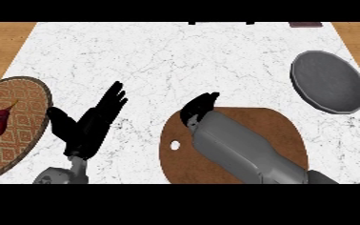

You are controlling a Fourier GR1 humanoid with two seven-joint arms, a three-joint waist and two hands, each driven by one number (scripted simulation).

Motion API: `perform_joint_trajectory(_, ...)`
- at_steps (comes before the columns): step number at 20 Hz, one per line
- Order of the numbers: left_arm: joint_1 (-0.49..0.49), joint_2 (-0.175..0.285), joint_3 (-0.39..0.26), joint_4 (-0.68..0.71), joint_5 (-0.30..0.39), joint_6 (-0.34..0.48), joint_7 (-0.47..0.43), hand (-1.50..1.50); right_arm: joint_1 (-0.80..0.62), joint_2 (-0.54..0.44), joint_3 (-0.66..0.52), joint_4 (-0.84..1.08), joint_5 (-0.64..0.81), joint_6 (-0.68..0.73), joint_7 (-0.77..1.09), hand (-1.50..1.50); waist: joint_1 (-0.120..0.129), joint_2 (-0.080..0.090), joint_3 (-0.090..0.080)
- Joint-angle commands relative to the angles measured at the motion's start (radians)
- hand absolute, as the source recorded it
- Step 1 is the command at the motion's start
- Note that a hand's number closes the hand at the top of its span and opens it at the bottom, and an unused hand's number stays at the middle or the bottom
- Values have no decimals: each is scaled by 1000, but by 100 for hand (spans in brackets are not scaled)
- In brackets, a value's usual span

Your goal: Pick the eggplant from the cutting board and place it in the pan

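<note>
Right hand [199, 108] sits over the far-left edge of the brown cutting board [285, 134], near centre of the white worktop [175, 57]. Can't tell if it holds anything, and the eggplant is out of sight, location unclear. Grey pan [327, 81] at far right; left hand [88, 124] rests open, fingers up, near left beside a woven mat [28, 119].
</note>
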Motion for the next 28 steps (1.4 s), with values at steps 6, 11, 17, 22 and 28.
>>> perform_joint_trajectory(6, -22, -28, -1, 30, -31, -15, -1, 0, 94, -36, -28, -54, 119, 57, 94, -150, 6, 5, 1)
perform_joint_trajectory(11, 12, -26, 2, -48, -46, 0, 38, 0, 121, -64, 10, -152, 225, 80, -17, 150, 14, 5, 1)
perform_joint_trajectory(17, 0, -35, 35, -30, -39, -34, 55, 0, 98, -104, 15, -149, 354, 108, -177, 150, 15, 6, 1)
perform_joint_trajectory(22, 41, -34, 63, -3, -32, -1, 2, 0, 332, -221, -89, -500, 284, -303, -260, 150, -73, -14, 9)
perform_joint_trajectory(28, 76, -22, 75, -4, -37, -7, -25, 0, 490, -376, -184, -807, 347, -583, -344, 150, -94, -19, 6)
